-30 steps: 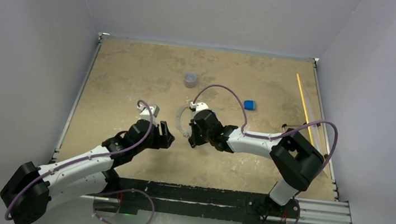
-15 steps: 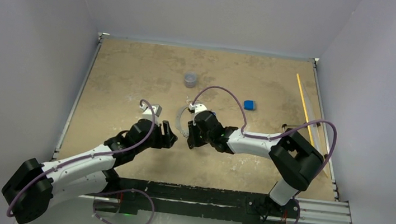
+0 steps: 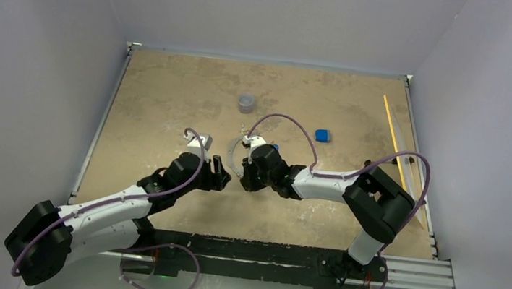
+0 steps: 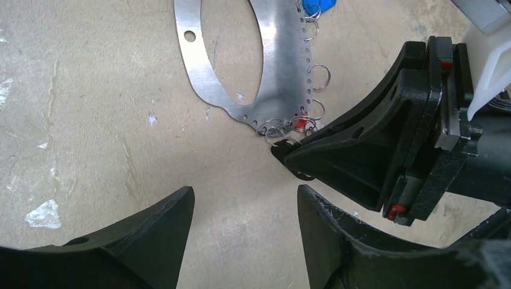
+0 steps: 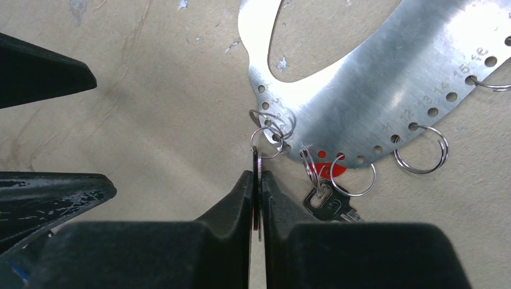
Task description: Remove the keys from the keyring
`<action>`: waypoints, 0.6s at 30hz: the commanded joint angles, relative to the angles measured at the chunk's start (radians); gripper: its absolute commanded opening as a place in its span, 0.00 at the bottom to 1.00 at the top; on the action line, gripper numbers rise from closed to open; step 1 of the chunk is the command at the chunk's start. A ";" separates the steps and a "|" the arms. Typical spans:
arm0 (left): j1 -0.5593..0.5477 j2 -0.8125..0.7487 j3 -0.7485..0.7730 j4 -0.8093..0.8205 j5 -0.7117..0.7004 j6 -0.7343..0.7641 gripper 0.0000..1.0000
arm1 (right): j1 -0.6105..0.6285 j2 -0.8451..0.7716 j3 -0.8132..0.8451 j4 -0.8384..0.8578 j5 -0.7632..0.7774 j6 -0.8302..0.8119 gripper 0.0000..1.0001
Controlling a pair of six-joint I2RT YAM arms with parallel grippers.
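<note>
The keyring is a flat silver oval plate lying on the table, with small split rings along its holed edge; it also shows in the top view and the right wrist view. My right gripper is shut on a thin key held edge-on, which hangs from a split ring at the plate's tip. A black-headed key and a red tag lie beside it. A blue key sits at the plate's far side. My left gripper is open and empty, just short of the right fingers.
A small grey cup stands at the back middle. A blue block lies to the right of the keyring. A yellow stick lies along the right edge. Both grippers meet at the table's middle.
Both arms have shifted slightly; the right gripper and its held key have edged towards the table's front, and the blue key now shows behind the right wrist. The grips are unchanged.
</note>
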 commanded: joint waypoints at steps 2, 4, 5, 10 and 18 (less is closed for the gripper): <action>-0.002 0.018 0.010 0.072 -0.004 0.078 0.62 | -0.004 0.003 -0.021 0.001 -0.009 -0.023 0.00; -0.002 0.029 0.010 0.093 -0.001 0.107 0.62 | -0.006 -0.009 -0.021 -0.002 -0.009 -0.044 0.00; -0.002 0.035 0.010 0.104 -0.001 0.119 0.62 | -0.008 -0.018 -0.019 -0.009 -0.009 -0.057 0.00; -0.001 0.090 0.005 0.194 0.021 0.176 0.62 | -0.018 -0.044 -0.010 -0.046 -0.004 -0.133 0.00; 0.006 0.238 0.049 0.302 0.055 0.268 0.58 | -0.029 -0.072 0.001 -0.093 0.007 -0.213 0.00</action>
